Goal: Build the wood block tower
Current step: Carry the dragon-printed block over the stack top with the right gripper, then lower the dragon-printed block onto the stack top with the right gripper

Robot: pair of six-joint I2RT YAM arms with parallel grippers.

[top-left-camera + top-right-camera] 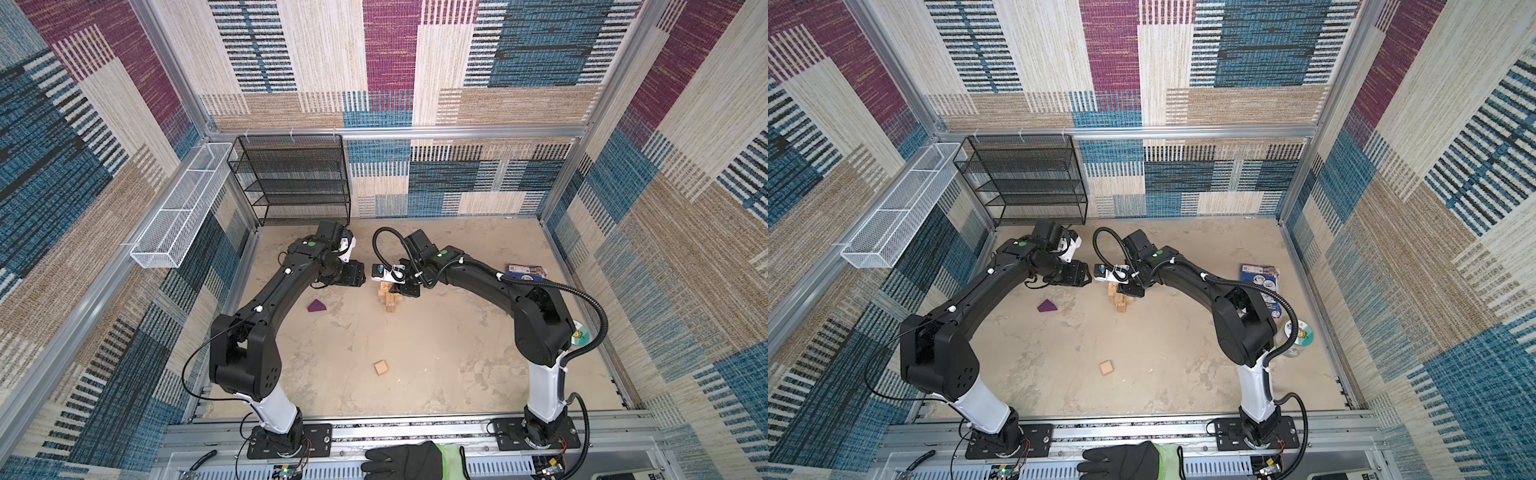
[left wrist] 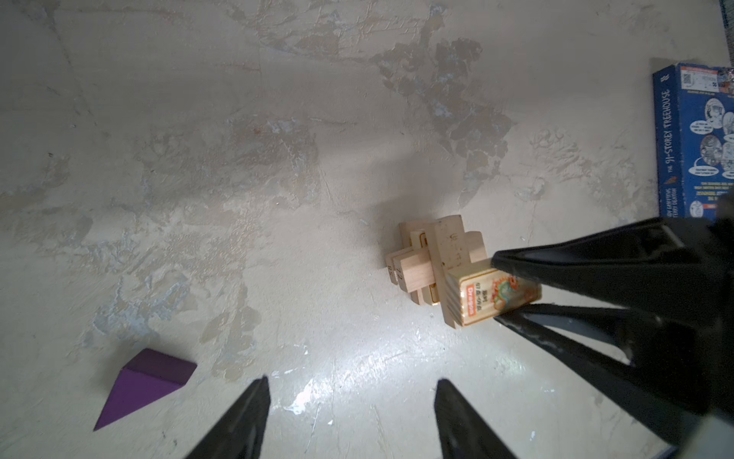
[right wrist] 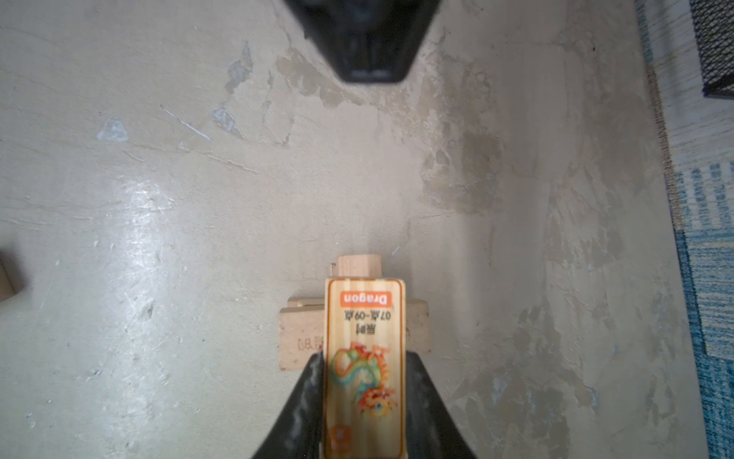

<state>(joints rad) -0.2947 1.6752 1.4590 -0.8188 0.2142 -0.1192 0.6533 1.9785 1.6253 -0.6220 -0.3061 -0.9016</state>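
The tower (image 1: 390, 300) (image 1: 1120, 300) is a short stack of pale blocks laid crosswise, mid-table toward the back. My right gripper (image 3: 363, 357) is shut on a wood block printed with a dragon (image 3: 364, 337) (image 2: 490, 298). It holds that block directly over the top of the tower (image 3: 417, 322); whether they touch I cannot tell. My left gripper (image 2: 352, 380) is open and empty, hovering just left of the tower (image 2: 433, 254). The purple wedge (image 1: 316, 306) (image 2: 147, 381) lies on the table left of the tower. A loose cube (image 1: 381, 368) (image 1: 1106, 368) sits nearer the front.
A blue book (image 1: 524, 271) (image 2: 695, 139) lies at the right, and a jar with a green-white lid (image 1: 1299, 334) stands behind the right arm. A black mesh shelf (image 1: 291, 178) and a white wire basket (image 1: 183, 203) are at the back left. A glove rests at the front rail.
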